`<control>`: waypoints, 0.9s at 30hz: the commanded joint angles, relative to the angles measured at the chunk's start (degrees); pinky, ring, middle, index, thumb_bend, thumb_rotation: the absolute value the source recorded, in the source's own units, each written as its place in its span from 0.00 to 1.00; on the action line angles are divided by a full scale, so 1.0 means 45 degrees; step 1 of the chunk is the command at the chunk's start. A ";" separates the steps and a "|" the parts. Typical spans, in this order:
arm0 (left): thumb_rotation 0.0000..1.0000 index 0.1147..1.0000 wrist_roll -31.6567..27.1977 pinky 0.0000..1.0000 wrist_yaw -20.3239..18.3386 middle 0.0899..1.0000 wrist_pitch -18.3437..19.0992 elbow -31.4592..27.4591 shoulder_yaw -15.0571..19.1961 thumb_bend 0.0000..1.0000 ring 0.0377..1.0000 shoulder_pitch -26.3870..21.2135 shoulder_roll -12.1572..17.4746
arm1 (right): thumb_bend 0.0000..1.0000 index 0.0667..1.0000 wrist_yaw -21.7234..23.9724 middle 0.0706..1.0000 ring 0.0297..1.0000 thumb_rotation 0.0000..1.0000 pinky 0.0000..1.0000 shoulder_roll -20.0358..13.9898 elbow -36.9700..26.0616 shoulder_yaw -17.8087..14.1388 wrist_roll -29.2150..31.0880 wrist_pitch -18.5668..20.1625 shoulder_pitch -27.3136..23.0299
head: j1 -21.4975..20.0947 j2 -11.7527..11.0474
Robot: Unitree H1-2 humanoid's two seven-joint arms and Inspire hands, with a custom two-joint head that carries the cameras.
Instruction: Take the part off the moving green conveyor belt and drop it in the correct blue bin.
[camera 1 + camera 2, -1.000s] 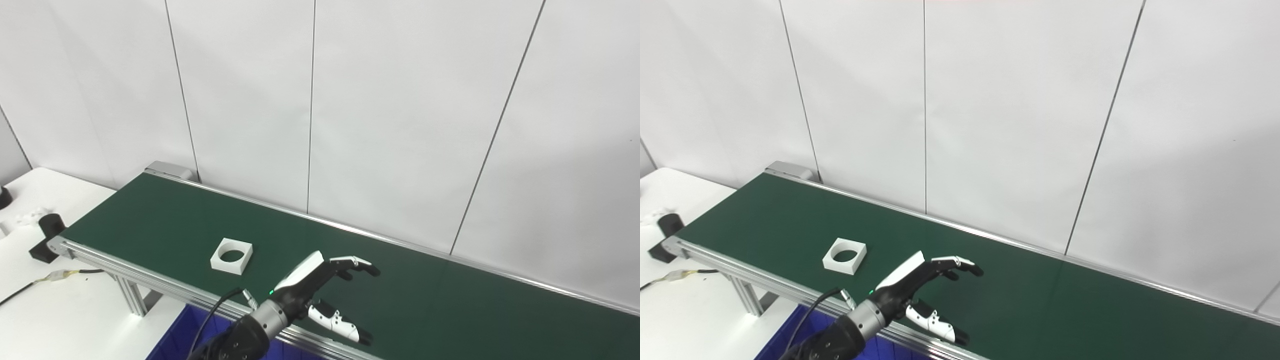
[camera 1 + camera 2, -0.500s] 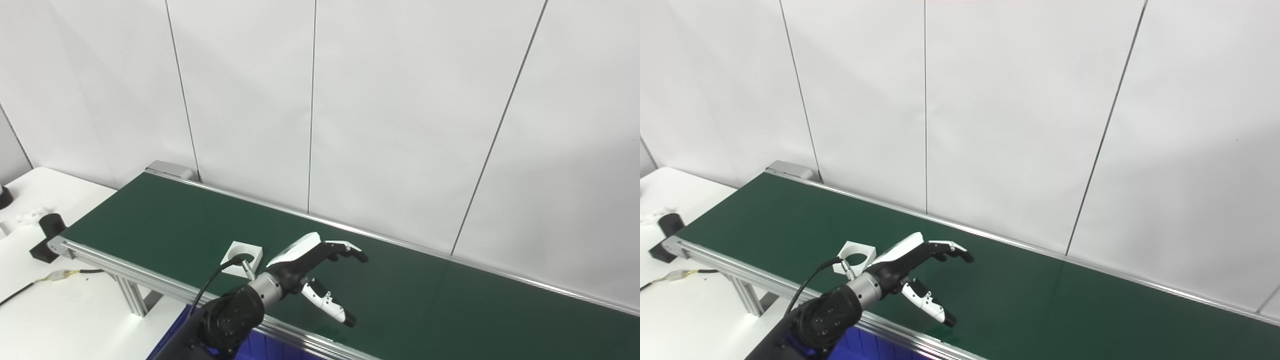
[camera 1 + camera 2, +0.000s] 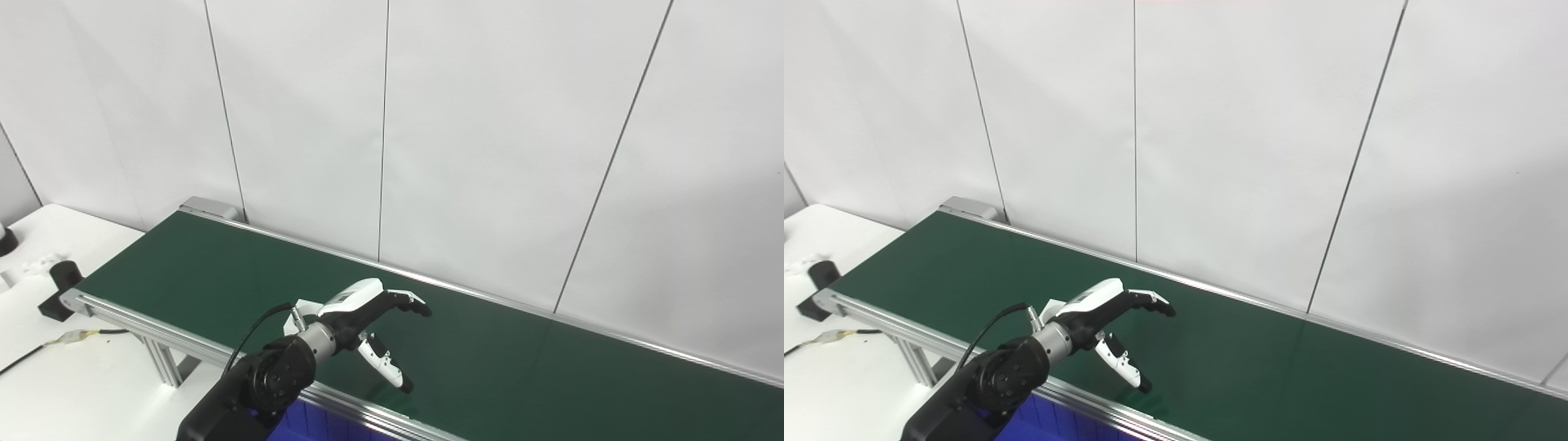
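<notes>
Left hand over the green conveyor belt, fingers extended forward, thumb dropped well below them: spread, holding nothing. Right hand not in view.

White square part with round hole now almost wholly hidden behind the wrist and forearm; only a white corner visible just left of the wrist in the left eye view, likewise in the right eye view. Lies flat on the belt, near its front rail.

Change over the last second: part carried along the belt toward the hand, from well clear on the left to directly behind the wrist. Arm raised and swung left over the same interval, elbow joint now higher in frame. Hand pose barely altered, no closing seen.

Reading: part and hand have converged, but part sits at the wrist rather than between fingers and thumb. Cannot tell whether any contact exists. Grasp not yet made. Probably needs the hand drawn back or waiting for the belt to bring the part under the palm, then closing across opposite walls of the square.

Blue bin visible only as a strip under the front rail, just below the arm. White tabletop at left with a black block and cable.
</notes>
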 commanded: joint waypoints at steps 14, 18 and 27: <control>0.14 0.80 0.1170 0.92 0.0706 0.85 -0.0052 0.0672 0.0319 0.97 0.88 -0.0429 0.0999 | 0.65 0.88 -0.0017 0.82 0.77 0.57 0.68 -0.0012 -0.0389 -0.0014 0.0041 -0.0749 0.0014 | -0.0464 0.0257; 0.13 0.80 0.1223 0.92 0.0837 0.86 -0.0087 0.0851 0.0374 0.98 0.88 -0.0383 0.0997 | 0.66 0.88 0.0040 0.81 0.77 0.55 0.68 -0.0022 -0.0439 -0.0020 0.0166 -0.0754 0.0066 | -0.0775 0.0351; 0.12 0.81 0.1254 0.91 0.1144 0.87 -0.0284 0.1339 0.0191 0.96 0.88 -0.0378 0.0874 | 0.68 0.86 0.0028 0.80 0.76 0.55 0.67 -0.0055 -0.0571 -0.0016 0.0164 -0.0754 0.0162 | -0.1217 0.0520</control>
